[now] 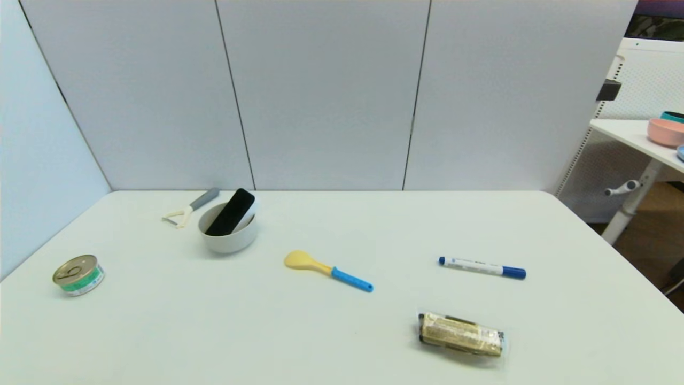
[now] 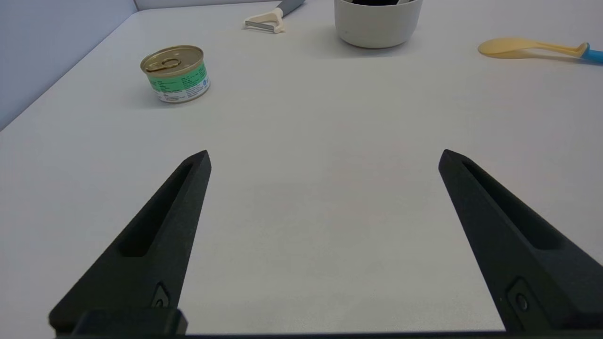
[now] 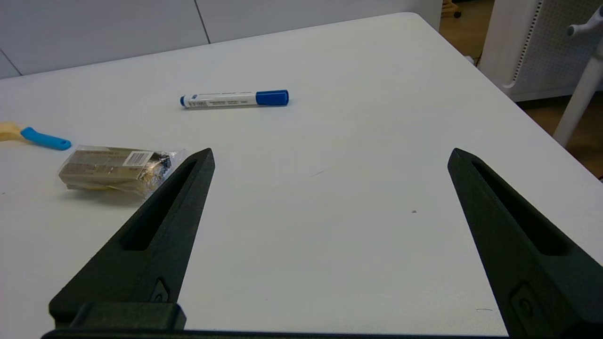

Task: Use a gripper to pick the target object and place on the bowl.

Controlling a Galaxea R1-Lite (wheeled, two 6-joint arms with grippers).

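Note:
The black-topped, white-based block (image 1: 231, 212) leans tilted inside the off-white bowl (image 1: 228, 240) at the back left of the table, one end sticking out over the far rim. The bowl also shows in the left wrist view (image 2: 377, 26), with a sliver of the block at its top. My left gripper (image 2: 324, 157) is open and empty, low over bare table near the front, well short of the bowl. My right gripper (image 3: 330, 156) is open and empty over the front right of the table. Neither gripper shows in the head view.
A green-labelled tin can (image 1: 78, 275) sits front left, a peeler (image 1: 188, 210) beside the bowl, a yellow spoon with a blue handle (image 1: 326, 270) mid-table, a blue marker (image 1: 482, 267) to the right, a wrapped snack bar (image 1: 461, 335) front right. A side table with a pink bowl (image 1: 665, 131) stands beyond the right edge.

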